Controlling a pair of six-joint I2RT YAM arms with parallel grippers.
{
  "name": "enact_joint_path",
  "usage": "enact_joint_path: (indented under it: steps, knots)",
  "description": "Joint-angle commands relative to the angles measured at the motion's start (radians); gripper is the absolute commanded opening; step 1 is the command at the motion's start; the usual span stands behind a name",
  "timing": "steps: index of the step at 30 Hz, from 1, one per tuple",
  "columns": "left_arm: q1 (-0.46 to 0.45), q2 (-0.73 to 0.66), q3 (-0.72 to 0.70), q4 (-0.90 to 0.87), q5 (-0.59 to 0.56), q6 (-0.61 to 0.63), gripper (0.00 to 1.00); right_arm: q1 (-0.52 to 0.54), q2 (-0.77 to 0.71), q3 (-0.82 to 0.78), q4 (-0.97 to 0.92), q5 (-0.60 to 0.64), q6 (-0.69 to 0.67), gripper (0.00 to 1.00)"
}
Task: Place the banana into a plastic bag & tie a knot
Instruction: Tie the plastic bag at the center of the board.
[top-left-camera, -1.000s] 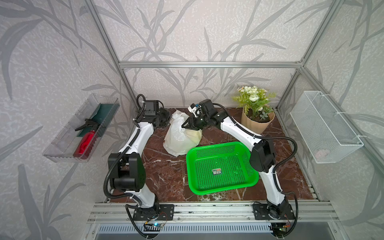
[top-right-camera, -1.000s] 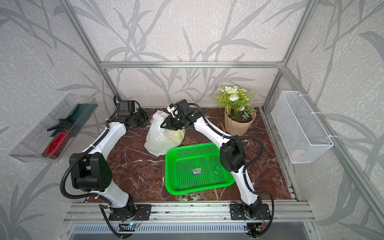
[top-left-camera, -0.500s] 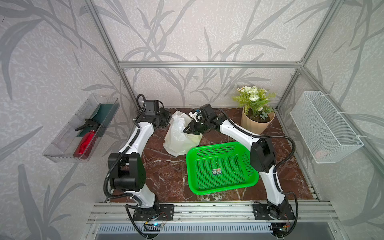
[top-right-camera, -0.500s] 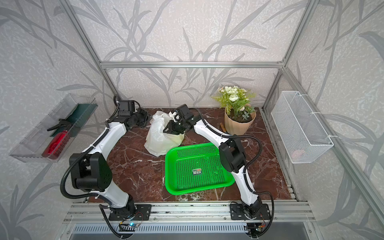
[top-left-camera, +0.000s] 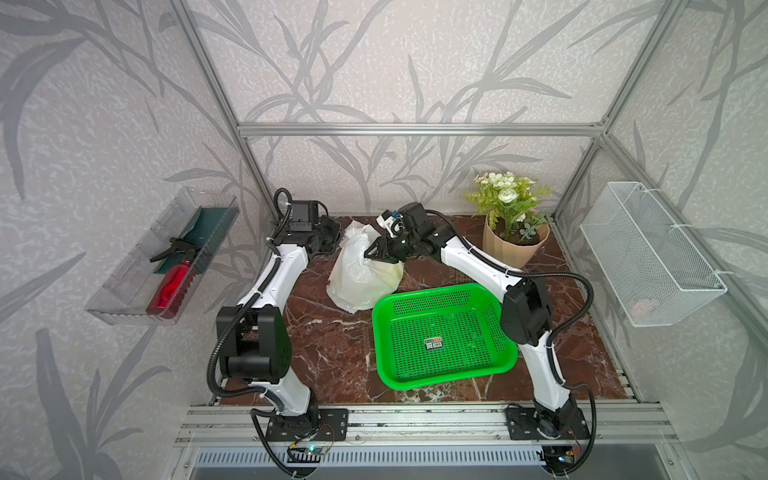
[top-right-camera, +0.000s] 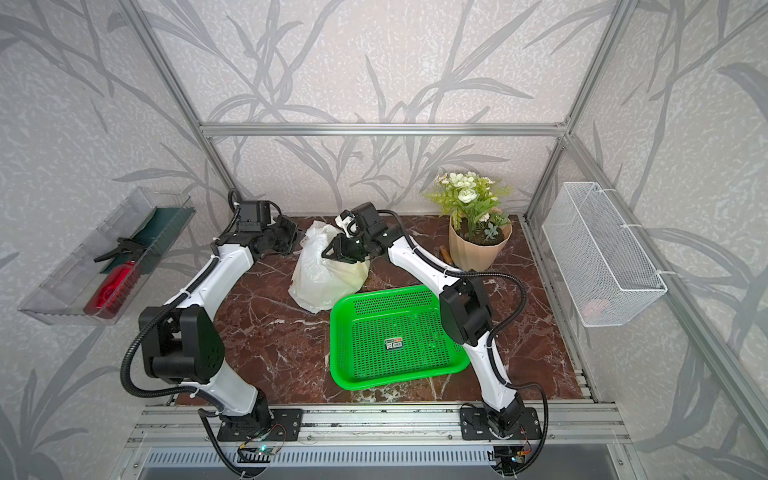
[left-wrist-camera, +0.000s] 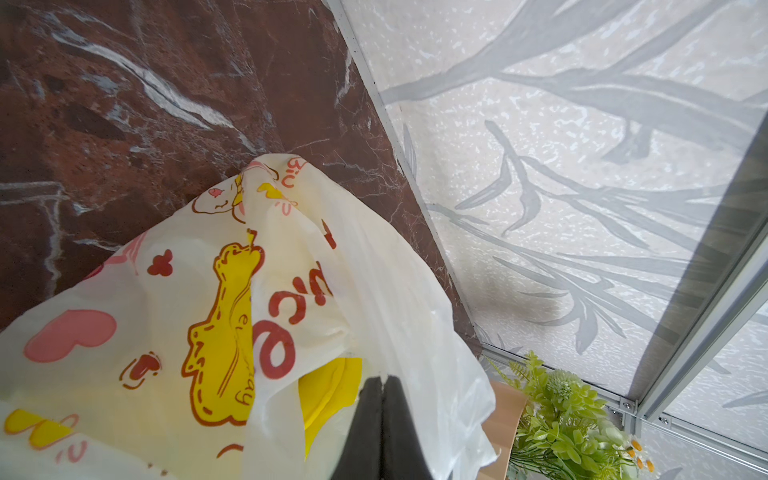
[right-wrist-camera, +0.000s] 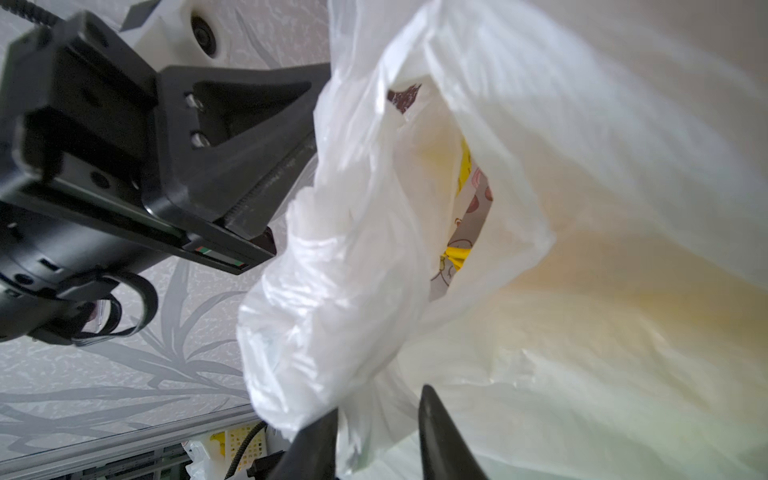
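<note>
White plastic bag against green basket rim, left pincer closed, right pincer part-open around plastic.

white printed plastic bag stands bulging on the table, handles untied.

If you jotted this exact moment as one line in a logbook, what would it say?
step: tying bag | left gripper: shut on plastic bag | right gripper: fingers part open around bag film | knot: none seen | green basket: empty

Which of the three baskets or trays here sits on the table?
The green basket, lying flat on the table. The clear tray and white wire basket hang on the side walls.
</note>
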Motion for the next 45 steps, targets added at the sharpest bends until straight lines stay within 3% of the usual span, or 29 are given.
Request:
enact_joint_path:
  steps: [1,3,6,8,17,25,30,39,45]
  knots:
    - [-0.005,-0.030,0.004,-0.012,-0.011,0.008,0.00,0.001,0.008,0.042,-0.009,-0.021,-0.001,0.29]
    - [-0.005,-0.032,0.002,-0.013,-0.010,0.009,0.00,0.002,0.016,0.054,-0.015,-0.020,-0.002,0.23]
    - [-0.005,-0.034,0.003,-0.015,-0.012,0.010,0.00,0.002,0.015,0.062,-0.025,-0.002,-0.010,0.04]
    - [-0.005,-0.036,0.006,-0.022,-0.015,0.013,0.00,0.002,0.008,0.060,-0.039,0.013,-0.016,0.00]
    - [0.009,-0.046,0.042,-0.102,-0.068,0.054,0.00,0.000,-0.050,0.048,-0.234,0.151,-0.169,0.00]
    - [0.088,0.054,0.212,-0.152,-0.074,0.124,0.00,-0.037,-0.133,-0.056,-0.402,0.303,-0.328,0.00]
    - [0.111,0.126,0.321,-0.151,-0.092,0.136,0.00,-0.054,-0.107,0.000,-0.506,0.402,-0.402,0.00]
    - [0.176,0.157,0.382,-0.149,-0.094,0.132,0.00,-0.107,-0.068,0.044,-0.596,0.486,-0.401,0.00]
    - [0.186,0.129,0.328,-0.147,-0.088,0.132,0.00,-0.107,-0.083,-0.023,-0.590,0.510,-0.358,0.00]
